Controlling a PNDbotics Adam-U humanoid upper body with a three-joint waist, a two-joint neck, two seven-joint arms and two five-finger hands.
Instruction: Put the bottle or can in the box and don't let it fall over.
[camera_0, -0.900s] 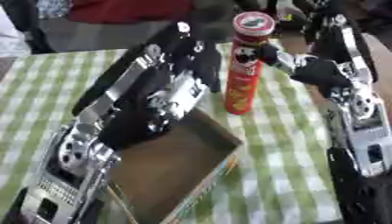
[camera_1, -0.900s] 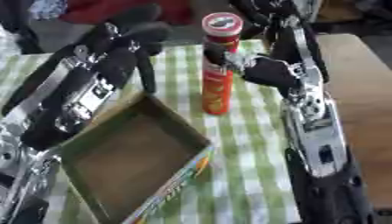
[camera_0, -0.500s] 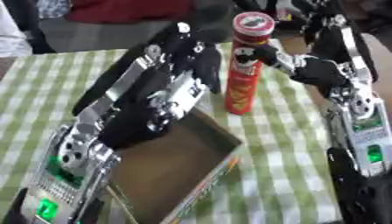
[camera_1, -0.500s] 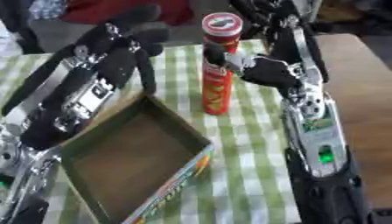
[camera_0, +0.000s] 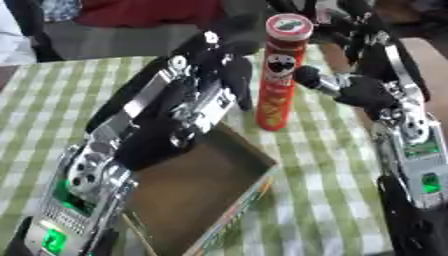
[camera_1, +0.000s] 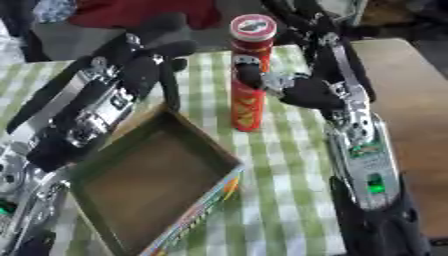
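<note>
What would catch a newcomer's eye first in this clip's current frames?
The tall red can stands upright on the green checked tablecloth, just beyond the far corner of the open cardboard box. The right hand is at the can's side, though its fingers are not closed round it. The left hand hangs over the box's far left edge with fingers pointing roughly level.

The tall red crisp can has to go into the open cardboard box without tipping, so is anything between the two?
Partly. The tall red crisp can stands just beyond the open cardboard box, but the left hand reaches over the box's far corner, beside the can. The right hand is at the can.
</note>
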